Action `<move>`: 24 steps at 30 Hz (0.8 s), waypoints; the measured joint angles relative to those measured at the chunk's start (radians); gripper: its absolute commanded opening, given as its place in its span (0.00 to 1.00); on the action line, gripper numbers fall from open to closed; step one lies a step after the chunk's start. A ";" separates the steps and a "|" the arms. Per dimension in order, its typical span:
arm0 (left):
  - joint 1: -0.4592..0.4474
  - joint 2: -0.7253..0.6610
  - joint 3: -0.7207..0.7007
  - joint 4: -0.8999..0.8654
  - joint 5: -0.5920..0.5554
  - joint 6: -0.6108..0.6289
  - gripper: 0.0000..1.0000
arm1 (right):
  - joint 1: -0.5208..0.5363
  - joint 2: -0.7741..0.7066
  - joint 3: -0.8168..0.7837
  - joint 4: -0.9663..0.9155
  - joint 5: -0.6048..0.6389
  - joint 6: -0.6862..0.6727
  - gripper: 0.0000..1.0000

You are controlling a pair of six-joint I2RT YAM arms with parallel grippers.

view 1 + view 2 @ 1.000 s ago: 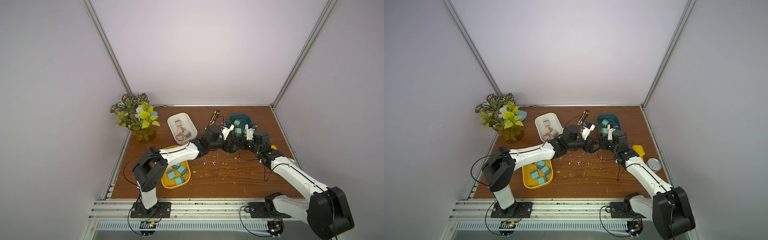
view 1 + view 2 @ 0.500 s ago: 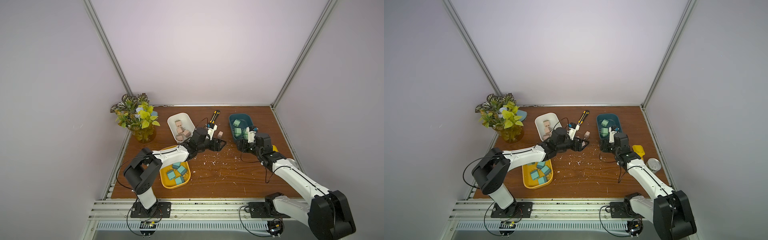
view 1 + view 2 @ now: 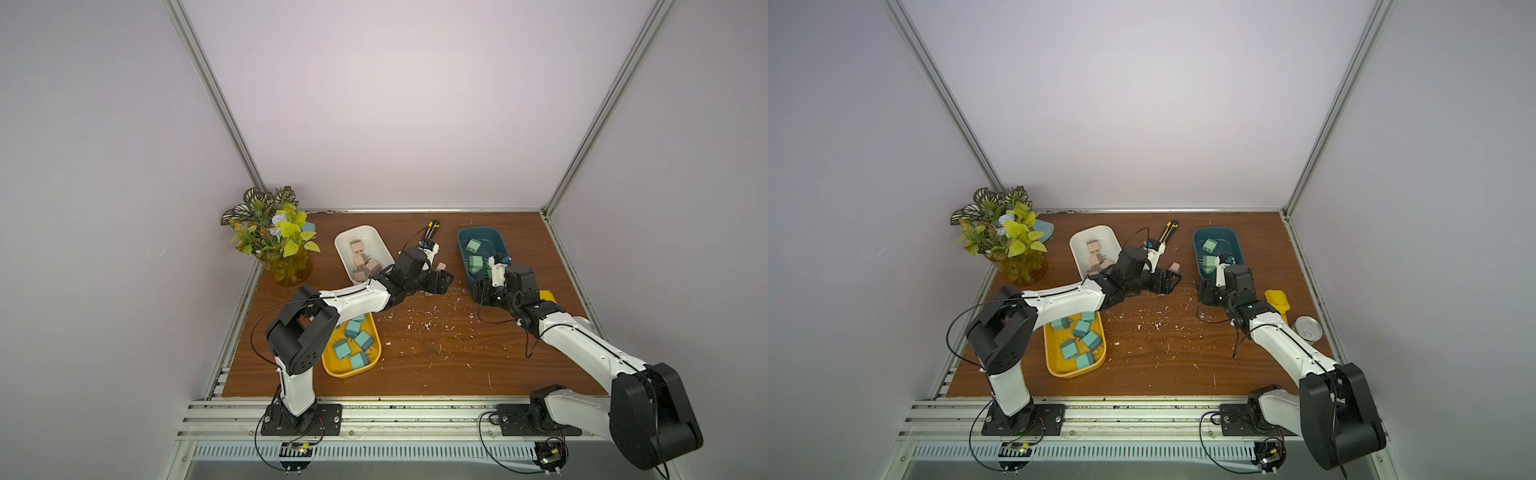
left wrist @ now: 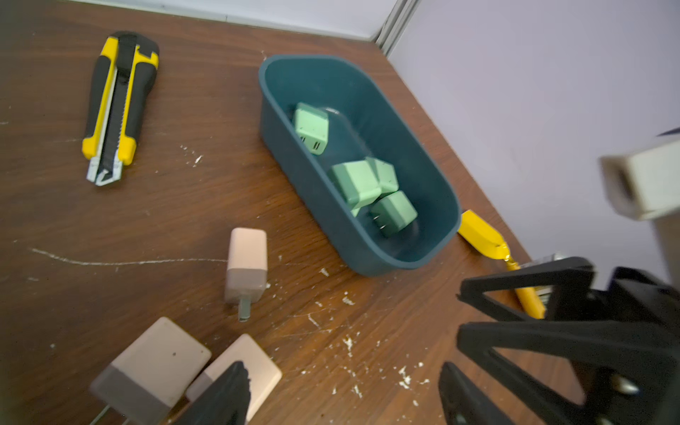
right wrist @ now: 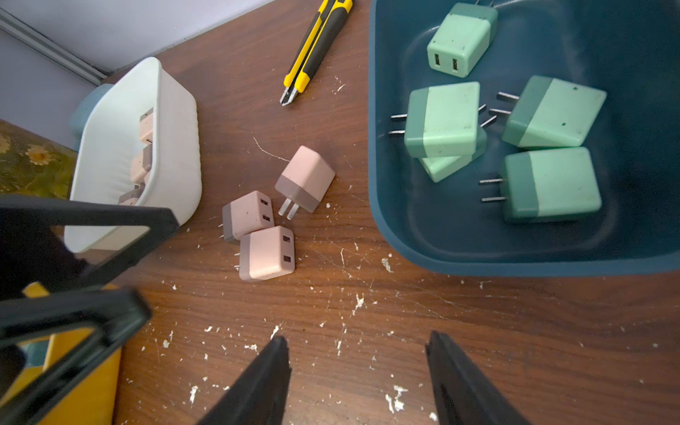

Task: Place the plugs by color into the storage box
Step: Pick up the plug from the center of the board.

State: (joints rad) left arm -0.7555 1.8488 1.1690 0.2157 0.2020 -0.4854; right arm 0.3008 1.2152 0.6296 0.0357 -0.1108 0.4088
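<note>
1. Green plugs (image 5: pixel 443 117) lie together in the teal bin (image 5: pixel 515 263). My right gripper (image 5: pixel 357 340) hangs over bare wood just beside the bin's near wall, with jaws apart and nothing between them.
2. My left gripper (image 4: pixel 342 375) also stands wide open and grips nothing. It hovers low over two of the pink plugs (image 4: pixel 151 368), and one finger looks very near to a plug.
3. Three pink plugs (image 5: pixel 266 254) remain on the table, between the white bin (image 5: pixel 176 147) and the teal bin. Two touch each other and the third lies just beside them.
4. Compared with one second ago, both my grippers have left the teal bin, where they were crowded together. The right one has drawn back toward me. The left one has pulled away to the pink group.
5. I judge from this that the green sorting is finished, and the blue plugs (image 3: pixel 1081 328) are already in the yellow tray (image 3: pixel 1075 374).
6. What is left, I think, is only pink: close on one plug and carry it to the white bin, which holds other pink plugs.
</note>
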 measured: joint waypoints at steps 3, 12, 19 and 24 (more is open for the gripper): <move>0.000 0.035 0.007 -0.026 -0.031 0.021 0.82 | 0.000 0.017 0.000 0.011 -0.011 0.000 0.65; 0.001 0.167 0.116 -0.102 -0.074 0.048 0.81 | 0.006 0.044 0.000 0.030 -0.030 0.001 0.65; 0.004 0.188 0.128 -0.126 -0.103 0.053 0.79 | 0.012 0.044 0.000 0.029 -0.030 0.000 0.65; 0.005 0.214 0.157 -0.163 -0.114 0.071 0.72 | 0.014 0.044 0.000 0.030 -0.030 0.000 0.65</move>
State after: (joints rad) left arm -0.7509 2.0624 1.3258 0.0532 0.0879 -0.4149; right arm 0.3149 1.2591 0.6296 0.0654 -0.1406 0.4091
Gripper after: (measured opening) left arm 0.745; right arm 0.649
